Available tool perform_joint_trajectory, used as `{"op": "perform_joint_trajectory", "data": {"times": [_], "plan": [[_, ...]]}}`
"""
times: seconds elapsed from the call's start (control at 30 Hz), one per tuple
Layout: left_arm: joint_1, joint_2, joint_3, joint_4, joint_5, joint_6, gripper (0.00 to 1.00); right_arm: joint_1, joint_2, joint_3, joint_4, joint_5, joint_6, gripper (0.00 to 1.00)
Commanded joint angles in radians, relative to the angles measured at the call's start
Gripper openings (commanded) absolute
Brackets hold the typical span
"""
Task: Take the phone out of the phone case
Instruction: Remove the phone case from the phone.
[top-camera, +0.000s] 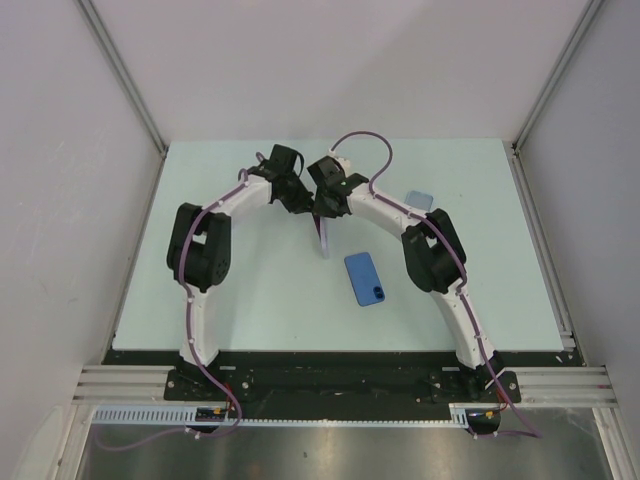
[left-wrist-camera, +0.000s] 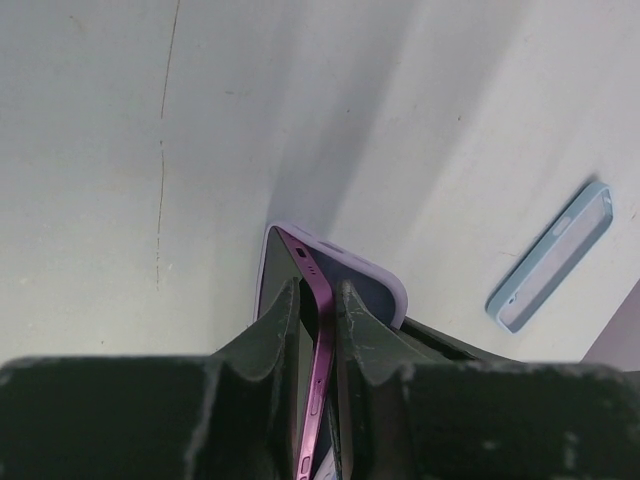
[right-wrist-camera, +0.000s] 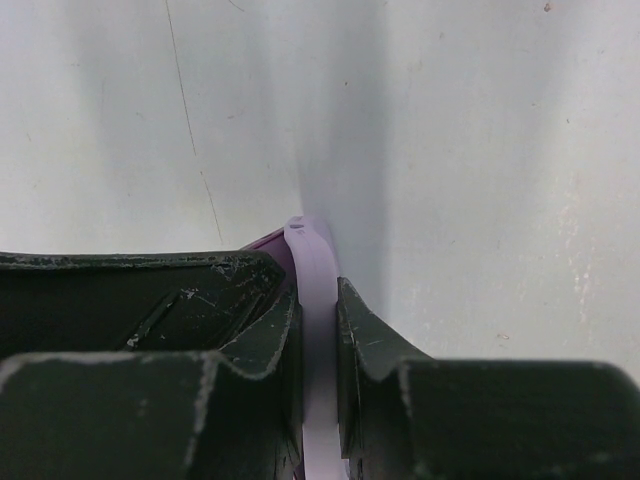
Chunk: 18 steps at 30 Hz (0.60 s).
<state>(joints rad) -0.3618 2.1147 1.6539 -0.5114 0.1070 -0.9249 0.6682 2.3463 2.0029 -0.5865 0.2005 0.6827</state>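
Note:
Both arms meet over the middle of the table. My left gripper (top-camera: 303, 207) (left-wrist-camera: 318, 300) is shut on the purple phone (left-wrist-camera: 322, 330), gripping its metallic edge. The lilac phone case (left-wrist-camera: 385, 285) peels away behind the phone on the right side. My right gripper (top-camera: 322, 210) (right-wrist-camera: 318, 310) is shut on the lilac case (right-wrist-camera: 316, 290), pinching its rim. In the top view the phone and case (top-camera: 322, 240) hang edge-on below the two grippers, standing upright over the table.
A blue phone (top-camera: 365, 278) lies flat on the table in front of the grippers. A light blue case (top-camera: 419, 200) (left-wrist-camera: 550, 271) lies empty at the right back. The pale green table (top-camera: 250, 290) is walled by white panels.

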Motion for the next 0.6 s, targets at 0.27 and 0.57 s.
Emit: {"op": "perform_joint_trajectory", "data": {"times": [0.27, 0.57], "plan": [[0.052, -0.108, -0.059, -0.248, -0.086, 0.07, 0.0, -0.123, 0.021, -0.021, -0.24, 0.172, 0.026, 0.0], [0.052, -0.084, -0.004, -0.271, -0.035, 0.147, 0.0, -0.137, 0.007, 0.005, -0.194, 0.137, -0.049, 0.0]]}}
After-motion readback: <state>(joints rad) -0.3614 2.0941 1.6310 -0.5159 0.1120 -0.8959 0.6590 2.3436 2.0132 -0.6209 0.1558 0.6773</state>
